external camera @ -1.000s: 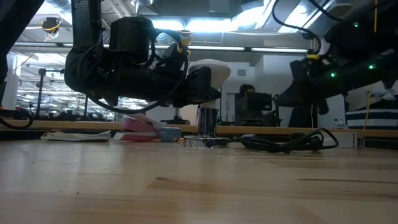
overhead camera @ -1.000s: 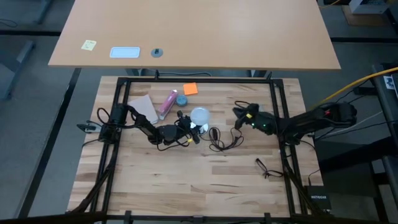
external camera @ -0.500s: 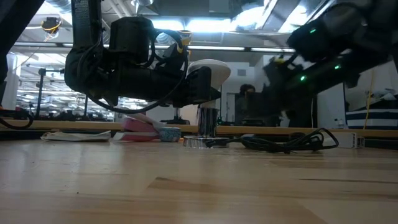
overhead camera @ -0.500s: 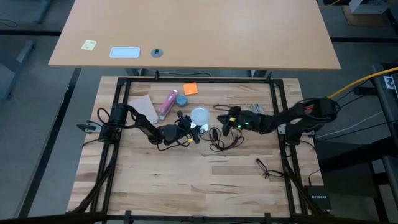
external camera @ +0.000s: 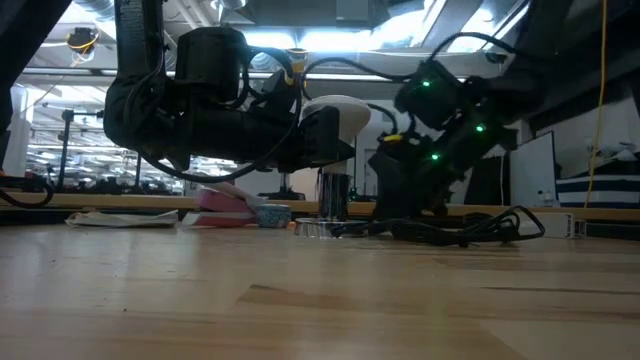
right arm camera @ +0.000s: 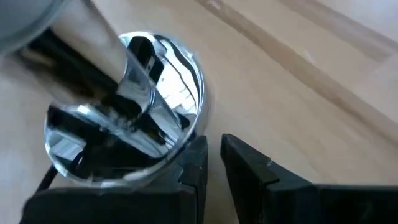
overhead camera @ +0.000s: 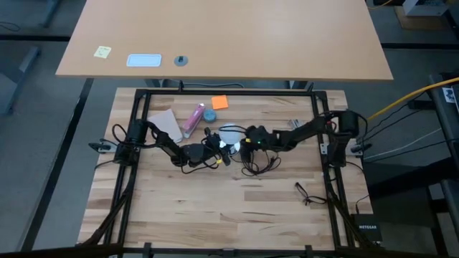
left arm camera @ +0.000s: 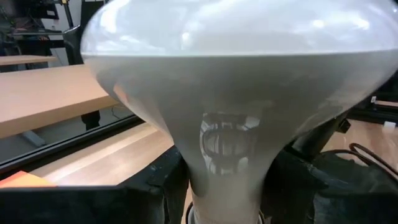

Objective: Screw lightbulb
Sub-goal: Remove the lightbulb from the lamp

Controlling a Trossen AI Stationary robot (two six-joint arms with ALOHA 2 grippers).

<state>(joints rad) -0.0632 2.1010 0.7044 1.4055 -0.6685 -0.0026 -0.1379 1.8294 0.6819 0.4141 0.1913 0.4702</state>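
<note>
Between the left pincer's fingers: lightbulb neck, clamped, globe up. Right pincer, fingers narrowly parted, just beside silver lamp base on tabletop.

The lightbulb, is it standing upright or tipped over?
Upright. In the low view the lightbulb sits dome up above the lamp base, its neck between the left gripper's jaws.
</note>
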